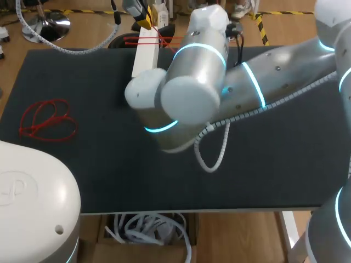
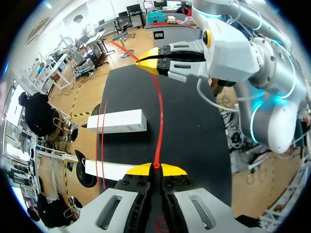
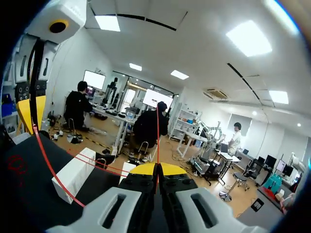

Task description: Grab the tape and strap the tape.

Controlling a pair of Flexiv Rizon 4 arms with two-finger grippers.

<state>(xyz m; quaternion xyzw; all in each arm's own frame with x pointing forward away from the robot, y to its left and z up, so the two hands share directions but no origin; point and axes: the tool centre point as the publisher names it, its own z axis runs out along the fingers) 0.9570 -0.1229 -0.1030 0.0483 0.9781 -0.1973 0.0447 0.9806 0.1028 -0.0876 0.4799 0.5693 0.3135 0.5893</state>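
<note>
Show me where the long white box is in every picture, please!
Head view: the long white box lies at the far edge of the black table, partly behind the right arm.
Left wrist view: it lies ahead of the left gripper, off to one side.
Right wrist view: it lies ahead of the right gripper, off to one side.
Shared landmark: the thin red strap crossing the box; both grippers pinch it.

A black matte worktop stands on a light wooden floor marked with yellow-and-black hazard strips. Under the worktop's near edge sits an open cardboard box. Overhead, a white ceiling carries bright rectangular light panels. Beyond are white walls and desks.
</note>
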